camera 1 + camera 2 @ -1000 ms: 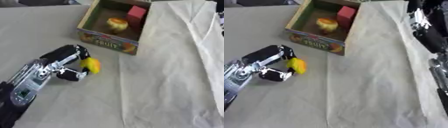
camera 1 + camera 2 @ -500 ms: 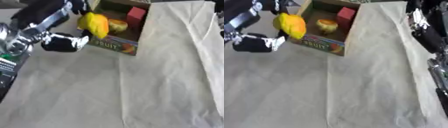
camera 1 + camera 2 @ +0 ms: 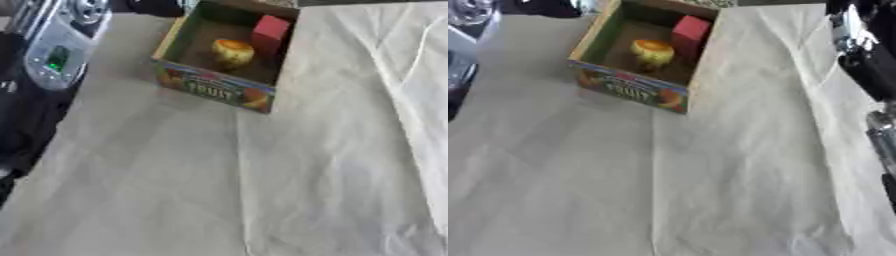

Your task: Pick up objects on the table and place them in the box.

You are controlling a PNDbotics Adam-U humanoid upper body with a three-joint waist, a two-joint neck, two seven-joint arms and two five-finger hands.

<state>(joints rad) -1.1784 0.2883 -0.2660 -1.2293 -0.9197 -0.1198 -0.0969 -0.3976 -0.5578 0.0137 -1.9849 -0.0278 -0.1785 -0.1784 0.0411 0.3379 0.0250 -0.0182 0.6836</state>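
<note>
The box [image 3: 214, 92], an open cardboard carton with a printed fruit label on its near wall, sits at the far side of the tabletop [image 3: 262, 190]. Inside lie a red block [image 3: 269, 31] and, beside it, a round yellow-topped piece [image 3: 233, 52], perhaps toy fruit. A creased pale cloth covers the tabletop. The left arm [image 3: 52, 55] fills the far left; its fingers are mostly out of view, so I cannot tell their state. The right arm [image 3: 868, 55] is at the right edge, hand partly in view.

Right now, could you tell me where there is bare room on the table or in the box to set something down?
The white cloth-covered table is bare in front of the printed cardboard fruit box and to its right. Inside the box, the near-left floor looks free; the yellow rounded toy and red block crowd the centre and far right. The left arm borders the left edge.
</note>
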